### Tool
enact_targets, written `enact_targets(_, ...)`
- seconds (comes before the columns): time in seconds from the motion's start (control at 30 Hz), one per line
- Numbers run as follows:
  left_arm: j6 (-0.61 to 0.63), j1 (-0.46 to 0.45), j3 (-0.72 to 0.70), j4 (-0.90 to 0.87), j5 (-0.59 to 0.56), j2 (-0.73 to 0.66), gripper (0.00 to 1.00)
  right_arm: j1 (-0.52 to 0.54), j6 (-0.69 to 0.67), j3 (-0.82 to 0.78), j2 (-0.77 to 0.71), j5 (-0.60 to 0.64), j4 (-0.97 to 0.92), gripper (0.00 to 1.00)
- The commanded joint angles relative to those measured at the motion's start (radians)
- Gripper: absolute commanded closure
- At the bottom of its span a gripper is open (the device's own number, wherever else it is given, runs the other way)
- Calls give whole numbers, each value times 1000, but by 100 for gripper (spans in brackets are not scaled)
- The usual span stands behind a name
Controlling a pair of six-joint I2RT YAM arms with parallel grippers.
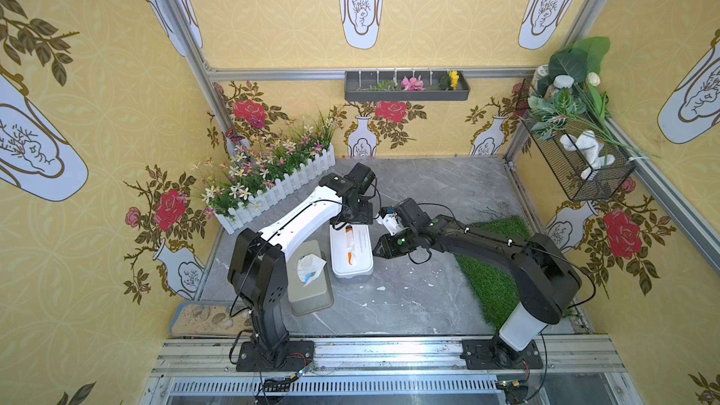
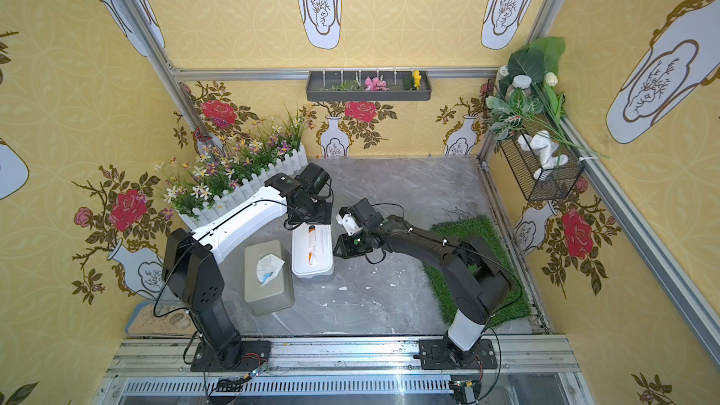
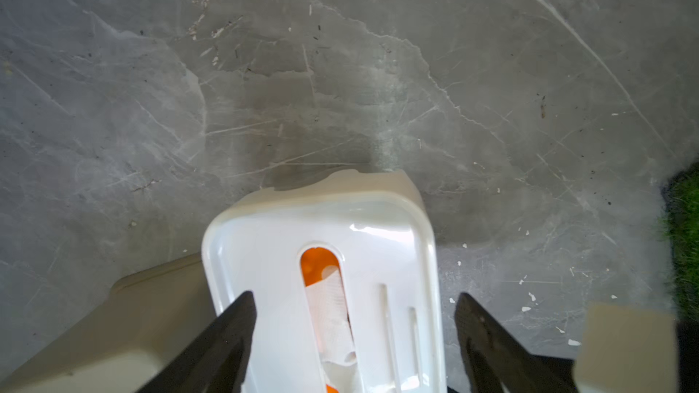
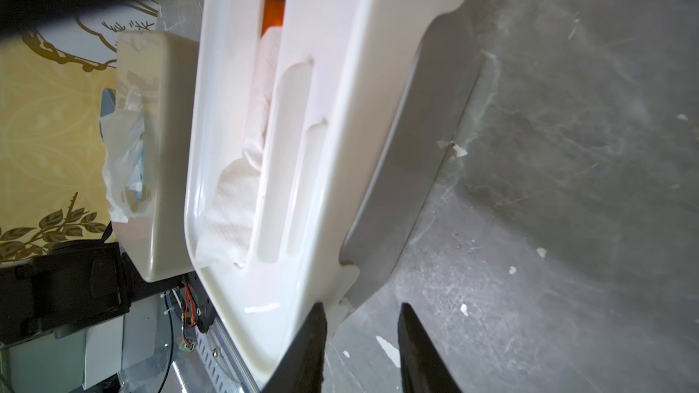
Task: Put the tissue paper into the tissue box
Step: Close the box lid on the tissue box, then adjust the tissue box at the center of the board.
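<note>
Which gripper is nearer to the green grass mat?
Right. The right gripper is between the white box and the mat; the left gripper is over the box's far end.

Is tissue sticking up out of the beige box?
Yes, a crumpled white tissue pokes up through the top of the beige box, which stands beside the white box.
</note>
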Motion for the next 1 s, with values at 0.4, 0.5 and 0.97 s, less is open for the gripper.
enact_targets(0.4, -159, 163, -190, -16, 136, -116, 19, -162, 79, -221, -144, 13, 260, 64)
enact_targets(0.5, -183, 162, -210, -15, 141, -98, 20, -194, 70, -221, -149, 6, 258, 64)
enact_targets(0.97, -198, 142, -278, 102, 194, -104, 30, -162, 34, -35, -64, -66, 184, 60)
